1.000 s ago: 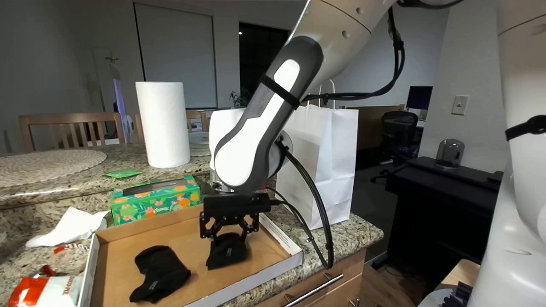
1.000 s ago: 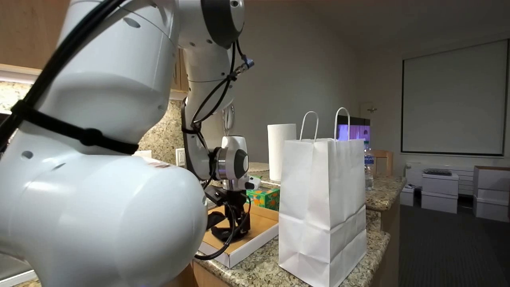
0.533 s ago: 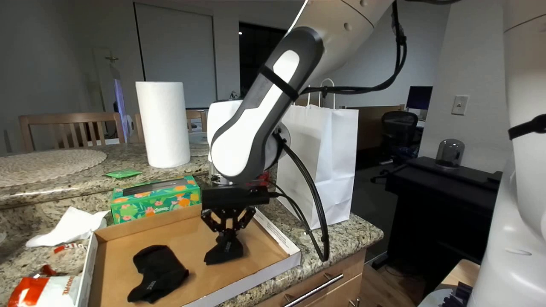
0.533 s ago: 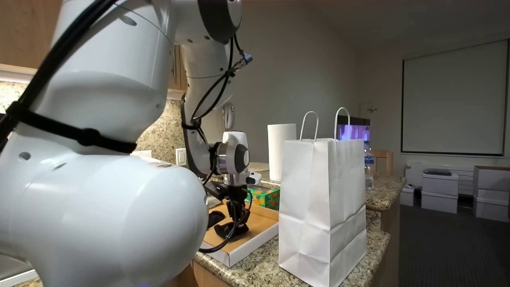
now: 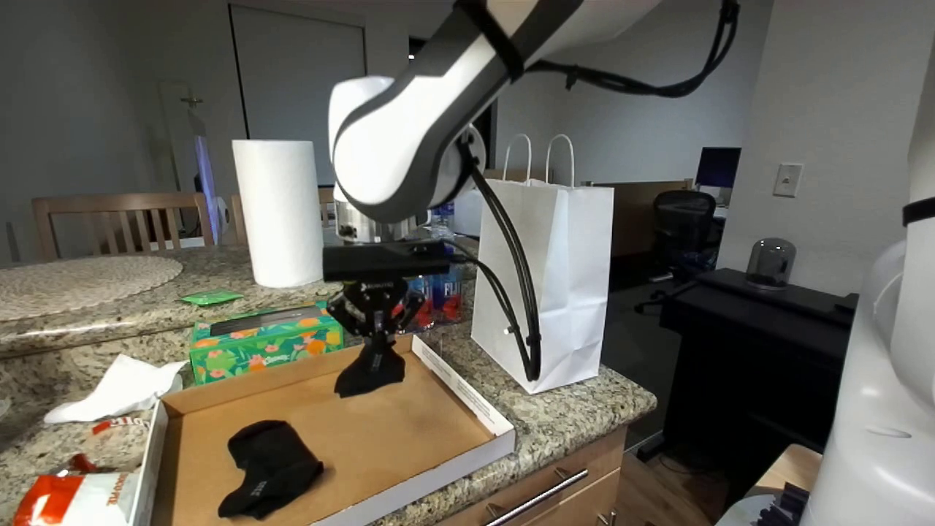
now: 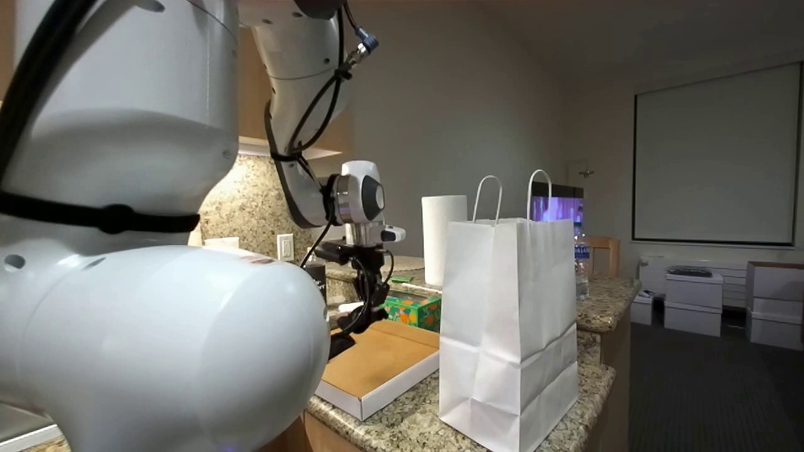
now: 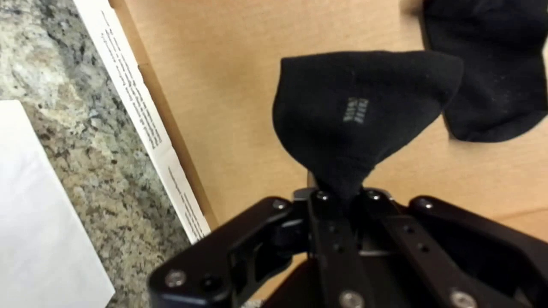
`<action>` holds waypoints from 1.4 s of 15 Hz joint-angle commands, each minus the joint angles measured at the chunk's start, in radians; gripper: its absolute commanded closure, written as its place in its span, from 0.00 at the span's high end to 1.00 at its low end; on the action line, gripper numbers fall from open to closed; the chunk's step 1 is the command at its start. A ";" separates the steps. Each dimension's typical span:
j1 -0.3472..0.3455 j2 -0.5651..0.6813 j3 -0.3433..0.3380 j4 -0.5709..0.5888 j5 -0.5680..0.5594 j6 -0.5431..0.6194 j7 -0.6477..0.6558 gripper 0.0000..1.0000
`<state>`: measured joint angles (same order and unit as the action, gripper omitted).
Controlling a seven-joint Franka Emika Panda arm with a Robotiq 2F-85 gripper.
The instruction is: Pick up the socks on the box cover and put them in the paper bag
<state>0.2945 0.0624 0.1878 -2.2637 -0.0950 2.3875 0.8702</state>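
On the box cover (image 5: 409, 438), smooth tan cardboard, lies a soft black sock (image 5: 274, 467) (later work, I'd guess). Above the box cover the gripper (image 7: 347, 196) is clamped on the other sock (image 7: 361, 102); lifting seems in hand. Next it likely needs raising over the crisp white paper bag (image 5: 561, 285) beside the box cover.

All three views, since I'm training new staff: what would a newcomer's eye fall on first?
Probably the white arm, large in both exterior views. Next comes its gripper, pinching a black sock over the box cover, where another sock lies. Then the white bag, upright on the counter beside the box cover.
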 commanded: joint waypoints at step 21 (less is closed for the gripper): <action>-0.287 -0.399 -0.123 0.435 0.052 -0.286 -0.333 0.06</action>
<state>0.0540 -0.2978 0.0836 -1.7848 -0.0621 2.0387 0.5472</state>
